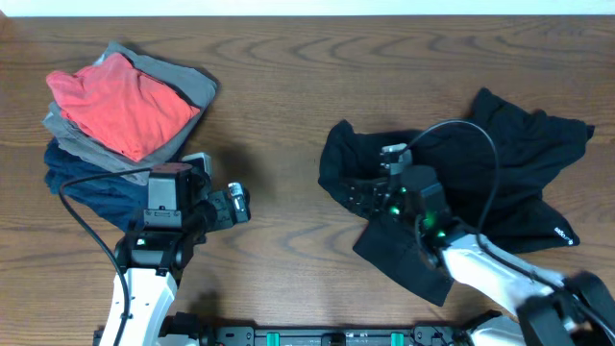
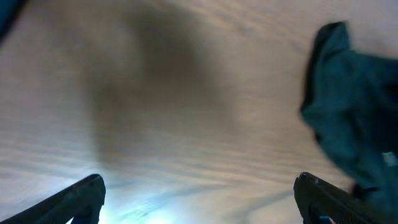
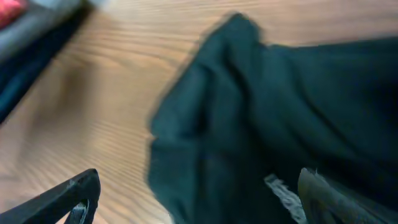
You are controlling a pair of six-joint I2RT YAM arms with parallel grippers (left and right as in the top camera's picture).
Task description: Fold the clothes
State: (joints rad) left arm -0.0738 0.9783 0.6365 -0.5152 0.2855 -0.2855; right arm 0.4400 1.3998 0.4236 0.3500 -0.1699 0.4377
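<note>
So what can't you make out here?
Overhead: the right arm covers the middle of the black T-shirt; its white lettering too small to read.
Overhead: the red-orange garment hides most of the folded garments beneath.
Both wrist views: blurred; left fingers and right fingers cut off by the bottom edge.

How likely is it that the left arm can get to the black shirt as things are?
Probably yes: only bare table lies between the open left gripper and the black shirt, though the right gripper, over the shirt's near side, may crowd it.
</note>
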